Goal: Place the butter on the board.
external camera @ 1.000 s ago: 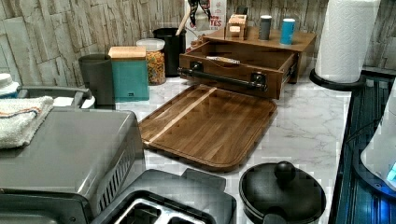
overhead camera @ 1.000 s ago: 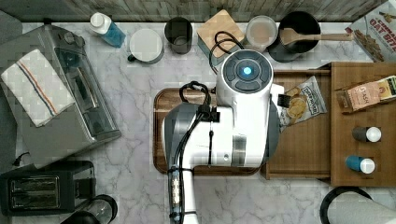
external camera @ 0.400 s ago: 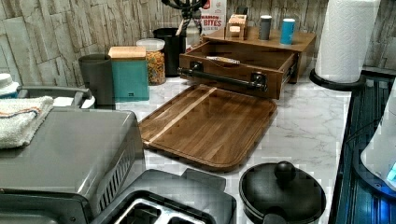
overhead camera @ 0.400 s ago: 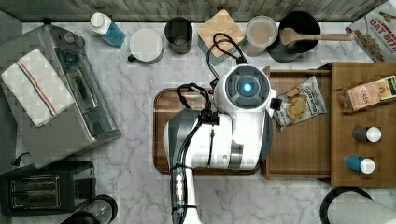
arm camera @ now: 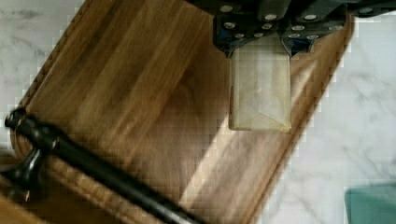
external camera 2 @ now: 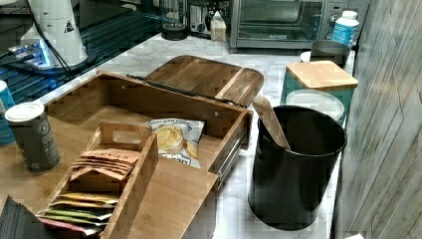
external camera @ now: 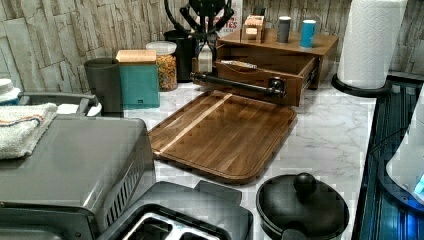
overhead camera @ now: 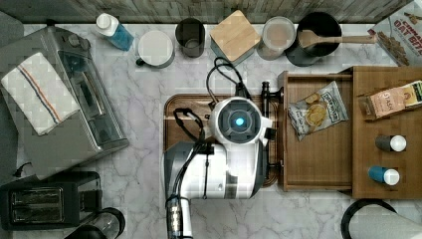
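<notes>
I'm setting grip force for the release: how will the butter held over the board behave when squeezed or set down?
The butter looks like a wrapped rectangular stick, so probably soft under hard squeezing and a bit slick. Its flat faces suggest it should rest on the board without rolling.

In the top view, the arm (overhead camera: 224, 159) is covering most of the board (overhead camera: 171, 107), so you are seeing only parts of it at the top view's left, top and right. In the wrist view, the butter (arm camera: 259, 88) is running up under the gripper (arm camera: 259, 32), whose body is being cut off by the picture's edge, and the drawer's black bar handle (arm camera: 93, 168) is leaving the frame. In the left view, the gripper is hanging dark against the wall with the butter (external camera: 204, 58) partly hidden.
</notes>
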{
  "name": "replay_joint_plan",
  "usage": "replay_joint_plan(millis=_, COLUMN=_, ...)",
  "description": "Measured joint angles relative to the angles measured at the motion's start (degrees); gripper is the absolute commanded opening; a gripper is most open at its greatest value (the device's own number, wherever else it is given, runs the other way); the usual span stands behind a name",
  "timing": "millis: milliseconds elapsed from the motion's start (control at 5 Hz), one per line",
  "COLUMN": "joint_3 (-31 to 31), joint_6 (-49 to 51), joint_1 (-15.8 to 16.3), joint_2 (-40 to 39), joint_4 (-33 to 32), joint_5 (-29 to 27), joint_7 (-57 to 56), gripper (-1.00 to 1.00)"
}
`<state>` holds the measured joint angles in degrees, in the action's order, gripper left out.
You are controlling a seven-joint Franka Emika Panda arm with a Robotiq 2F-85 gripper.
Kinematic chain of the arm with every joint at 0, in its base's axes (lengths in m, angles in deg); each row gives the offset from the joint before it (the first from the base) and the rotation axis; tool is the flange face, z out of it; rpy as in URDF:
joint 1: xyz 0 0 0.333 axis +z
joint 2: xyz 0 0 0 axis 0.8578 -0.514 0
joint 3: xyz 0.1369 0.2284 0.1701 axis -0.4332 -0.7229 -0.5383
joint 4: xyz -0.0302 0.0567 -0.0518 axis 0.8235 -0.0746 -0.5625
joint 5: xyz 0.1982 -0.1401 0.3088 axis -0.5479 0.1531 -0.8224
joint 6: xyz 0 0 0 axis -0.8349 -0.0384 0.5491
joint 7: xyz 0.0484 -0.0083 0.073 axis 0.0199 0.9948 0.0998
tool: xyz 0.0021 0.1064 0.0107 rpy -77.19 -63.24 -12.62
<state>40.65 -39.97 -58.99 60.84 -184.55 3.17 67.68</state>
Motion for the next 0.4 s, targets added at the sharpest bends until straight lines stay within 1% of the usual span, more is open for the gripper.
replay_joint_plan(millis=200, joint_3=-2.8, joint_6=-2.2, joint_1=1.4, joint_2=1.1, joint_4=-4.9, joint_5=0.6, joint_7=0.4, gripper=-1.0)
replay_joint_plan(millis=400, joint_3=-5.0, joint_6=-3.3, joint_1=3.9, joint_2=1.1, joint_4=-9.0, joint_5=1.4, joint_7=0.4, gripper=-1.0)
